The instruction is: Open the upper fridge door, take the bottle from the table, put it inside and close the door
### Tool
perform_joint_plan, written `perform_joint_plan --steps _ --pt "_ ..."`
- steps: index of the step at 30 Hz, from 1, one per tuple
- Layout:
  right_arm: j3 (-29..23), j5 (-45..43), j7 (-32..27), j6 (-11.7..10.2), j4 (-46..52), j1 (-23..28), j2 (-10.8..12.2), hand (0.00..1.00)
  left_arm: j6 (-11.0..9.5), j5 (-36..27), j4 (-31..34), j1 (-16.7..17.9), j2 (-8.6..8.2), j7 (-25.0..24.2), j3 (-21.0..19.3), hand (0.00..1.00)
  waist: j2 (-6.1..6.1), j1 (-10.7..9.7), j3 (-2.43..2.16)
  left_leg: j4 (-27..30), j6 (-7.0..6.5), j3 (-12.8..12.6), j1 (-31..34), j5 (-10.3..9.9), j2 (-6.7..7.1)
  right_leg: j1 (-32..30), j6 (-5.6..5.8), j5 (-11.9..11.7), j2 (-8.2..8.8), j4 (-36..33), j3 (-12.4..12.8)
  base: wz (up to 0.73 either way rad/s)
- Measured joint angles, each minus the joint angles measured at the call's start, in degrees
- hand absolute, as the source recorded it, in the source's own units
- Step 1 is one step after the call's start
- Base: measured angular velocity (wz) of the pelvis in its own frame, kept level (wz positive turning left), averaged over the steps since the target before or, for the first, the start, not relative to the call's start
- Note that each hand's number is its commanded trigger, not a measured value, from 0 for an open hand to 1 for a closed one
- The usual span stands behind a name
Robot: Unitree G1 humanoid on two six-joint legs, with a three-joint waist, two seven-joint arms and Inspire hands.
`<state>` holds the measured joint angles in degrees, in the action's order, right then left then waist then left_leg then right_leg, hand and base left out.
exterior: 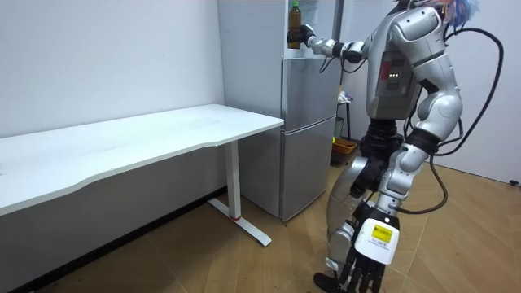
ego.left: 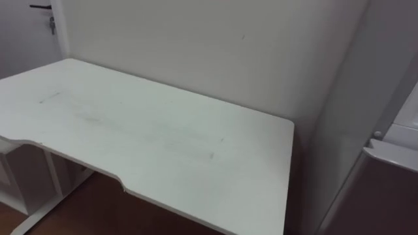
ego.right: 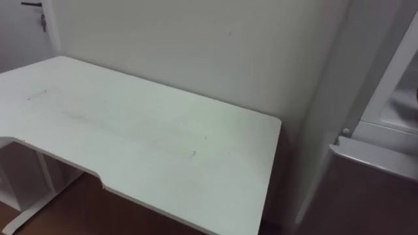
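In the room view I stand in front of the tall grey fridge [exterior: 308, 138], my right arm stretched out towards its open upper compartment. My right hand [exterior: 310, 37] is curled round the lower part of a bottle [exterior: 294, 16] with a yellow-green label and dark contents, held upright at the compartment's front edge. My left hand [exterior: 365, 262] hangs low by my leg, fingers relaxed and holding nothing. The eye views take in the fridge's side and the top of its lower door [ego.left: 392, 155] at the right.
A long white table [ego.left: 144, 134] stands against the wall to the left of the fridge, its end nearly touching the fridge side. It shows again as the table [exterior: 138, 142] in the room view. Wooden floor lies around my feet.
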<state>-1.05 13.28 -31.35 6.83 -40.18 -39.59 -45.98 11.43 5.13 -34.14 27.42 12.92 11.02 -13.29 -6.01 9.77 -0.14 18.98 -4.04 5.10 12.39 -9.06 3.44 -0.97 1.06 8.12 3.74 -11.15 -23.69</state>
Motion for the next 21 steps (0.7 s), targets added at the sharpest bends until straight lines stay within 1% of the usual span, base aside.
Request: perform_joint_plan --steps 2,3,4,5,7,8,9,11,13,16,19,21 --pt "1.83 0.67 1.59 0.84 -2.15 -1.18 -1.00 0.00 0.85 -0.01 0.20 -0.10 0.15 0.01 0.17 0.00 -0.19 0.44 0.02 0.00 0.19 -0.01 -0.03 0.20 -0.09 -0.04 -0.02 -0.01 0.02 -0.57 0.09 0.00" --pt "2.72 1.01 2.37 0.89 -3.31 -1.39 -1.44 0.00 1.53 -0.03 0.47 -0.07 0.59 0.02 0.68 0.00 -0.45 0.77 0.04 0.00 0.17 0.00 -0.17 0.19 -0.15 -0.19 -0.03 0.00 -0.03 -0.51 0.21 0.00" --pt "2.90 0.97 2.77 0.89 -3.83 -1.56 -1.51 0.00 1.90 -0.03 0.62 -0.08 0.80 0.03 0.94 0.00 -0.61 0.92 0.01 0.01 0.19 -0.01 -0.16 0.20 -0.19 -0.20 -0.03 0.00 -0.07 -0.49 0.31 0.00" --pt "3.09 0.91 3.51 0.94 -4.57 -1.88 -1.61 0.00 2.52 -0.02 1.23 -0.07 1.15 0.03 1.40 0.00 -0.94 1.08 0.10 0.24 0.27 0.03 0.02 0.25 -0.27 -0.30 -0.10 0.04 -0.17 -0.48 0.29 0.00" --pt "3.11 0.99 4.72 1.54 -4.86 -2.16 -1.76 0.00 3.16 -0.08 2.15 -0.18 1.45 0.16 1.58 0.00 -1.55 1.12 0.05 0.80 0.39 -0.01 0.53 0.30 -0.34 -0.76 -0.71 0.39 -0.33 -0.41 0.30 0.00" --pt "3.16 1.56 5.36 1.93 -4.88 -2.18 -1.85 0.00 3.43 -0.70 2.17 -0.50 1.82 0.60 2.23 0.00 -1.83 1.13 0.08 0.99 0.78 -0.04 0.80 0.56 -0.37 -0.99 -0.67 0.75 -0.31 -0.20 0.39 0.00" --pt "3.20 2.38 6.30 2.16 -4.91 -2.18 -1.85 0.00 3.50 -1.22 2.17 -0.71 1.99 0.88 2.70 0.00 -1.88 1.15 0.09 1.34 0.94 -0.08 0.95 0.64 -0.56 -0.82 -0.42 0.84 -0.44 0.36 0.46 0.00" --pt "3.46 2.88 7.52 2.59 -5.05 -2.11 -1.79 0.00 3.51 -1.22 2.21 -1.01 2.04 1.08 3.15 0.00 -1.91 1.18 0.13 1.68 0.99 -0.10 1.14 0.66 -0.72 -0.81 -0.56 0.65 -0.76 0.54 0.68 0.00" --pt "3.71 3.14 8.57 2.86 -5.07 -2.06 -1.69 0.00 3.56 -1.21 2.49 -1.03 2.08 1.38 3.44 0.00 -1.92 1.18 0.13 1.73 1.04 -0.10 1.14 0.70 -0.77 -0.81 -0.65 0.63 -0.69 0.54 0.78 0.00" --pt "3.75 3.19 10.45 2.88 -4.87 -1.79 -1.27 0.00 3.60 -1.32 2.61 -1.25 2.17 1.71 3.49 0.00 -1.93 1.07 0.13 1.73 1.13 -0.15 1.07 0.80 -0.79 -0.77 -0.75 0.55 -0.69 0.54 0.79 0.00" --pt "4.19 3.19 11.63 2.90 -4.53 -1.35 -1.23 0.00 3.59 -3.40 2.62 -1.49 2.23 2.32 3.49 0.00 -1.95 0.94 0.13 1.65 1.08 -0.14 0.77 0.90 -0.72 -0.39 -0.66 0.44 -0.62 0.57 0.51 0.01" --pt "4.10 3.17 12.29 2.88 -3.89 -0.53 -1.07 0.00 3.59 -3.33 2.66 -1.67 2.24 2.33 3.45 0.00 -2.22 0.43 0.15 1.49 1.03 -0.13 0.62 1.01 -0.69 -0.21 -0.58 0.40 -0.66 0.66 0.57 0.04"
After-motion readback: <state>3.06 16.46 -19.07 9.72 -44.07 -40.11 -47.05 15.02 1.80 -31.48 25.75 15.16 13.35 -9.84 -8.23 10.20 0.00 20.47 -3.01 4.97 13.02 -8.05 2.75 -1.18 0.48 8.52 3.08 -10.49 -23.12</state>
